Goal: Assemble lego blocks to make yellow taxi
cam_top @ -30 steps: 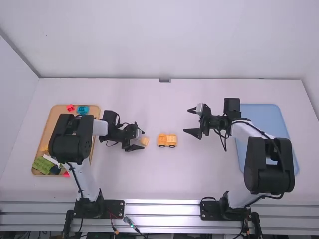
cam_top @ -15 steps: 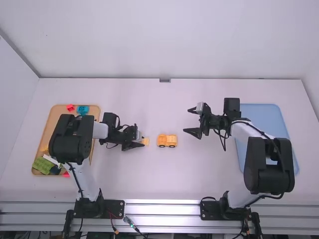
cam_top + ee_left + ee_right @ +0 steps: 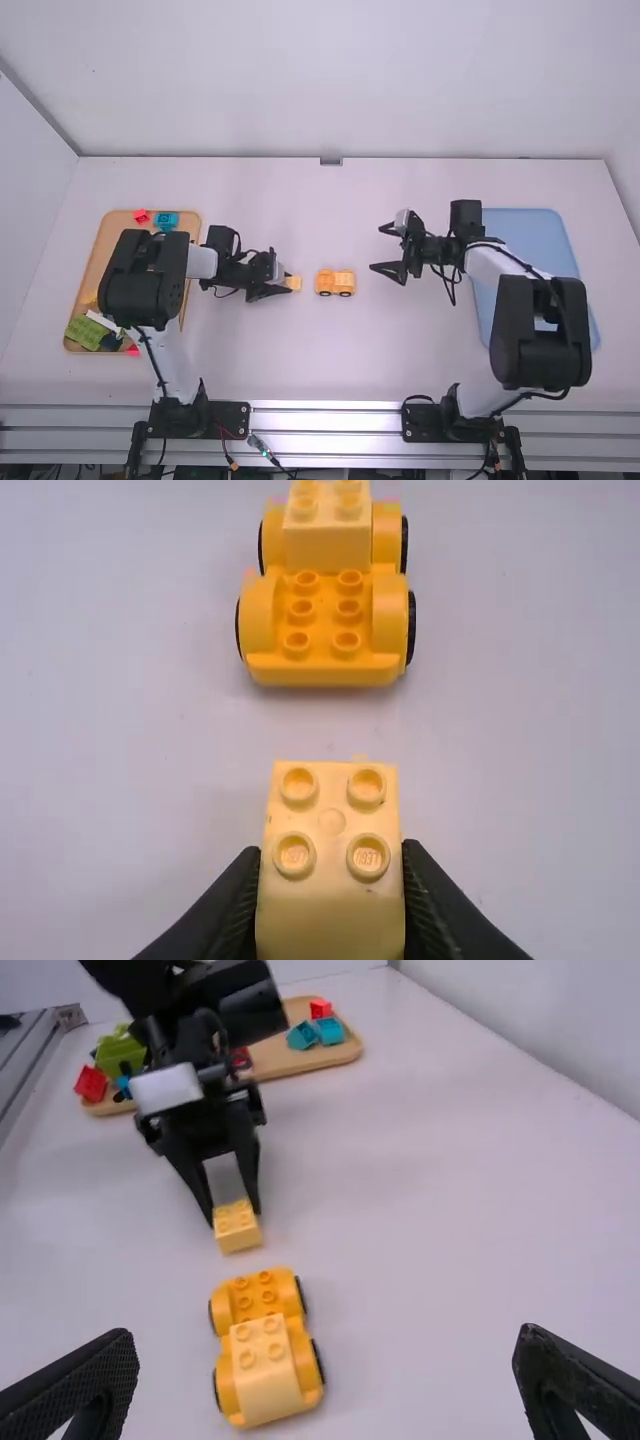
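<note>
Gripping the yellow block [image 3: 331,915] between your left fingers [image 3: 268,292], near the toy car [image 3: 325,670]; your right fingers [image 3: 391,269] stand open.

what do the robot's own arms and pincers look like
The left arm and right arm have white links and chunky, rounded black joints, with thin black cables running along them. The left pincer and right pincer are black, each with two tapering fingers; the right one's fingers have finely ridged surfaces.
</note>
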